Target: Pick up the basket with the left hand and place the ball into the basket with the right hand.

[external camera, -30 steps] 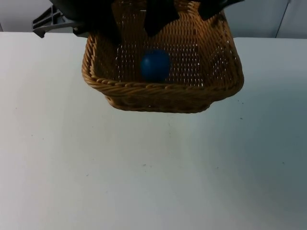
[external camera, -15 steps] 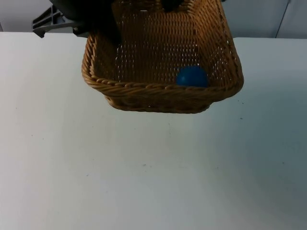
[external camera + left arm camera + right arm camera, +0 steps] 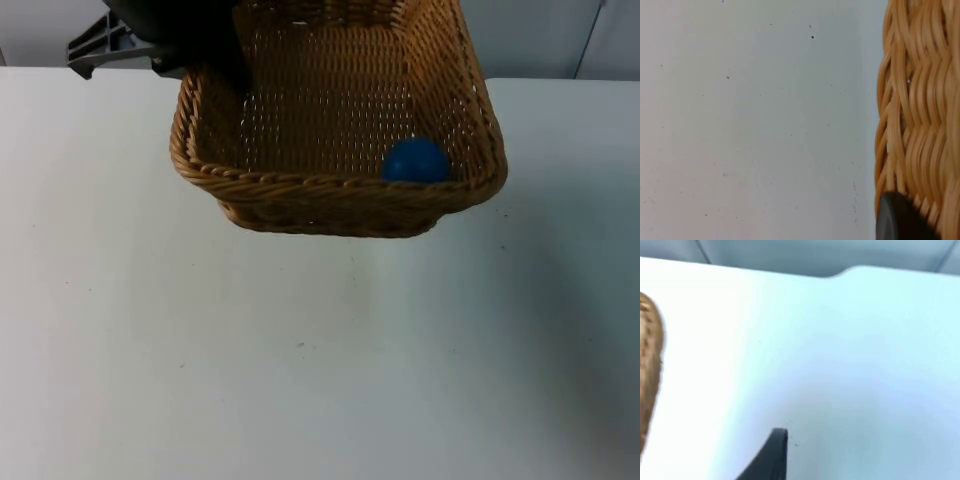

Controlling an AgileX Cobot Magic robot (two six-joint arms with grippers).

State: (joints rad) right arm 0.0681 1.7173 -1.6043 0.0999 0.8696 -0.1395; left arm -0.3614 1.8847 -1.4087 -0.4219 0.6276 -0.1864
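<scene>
We see the left gripper (image 3: 205,55) clamped on the back left rim of the wicker basket (image 3: 340,195) and holding it above the white table (image 3: 300,360) – the blue ball (image 3: 415,160) lies in its front right corner – while the right gripper (image 3: 772,460) hangs over bare table beside it, its opening not discernible.

Lab bench: bare white table (image 3: 300,360), grey partition (image 3: 540,35).
</scene>
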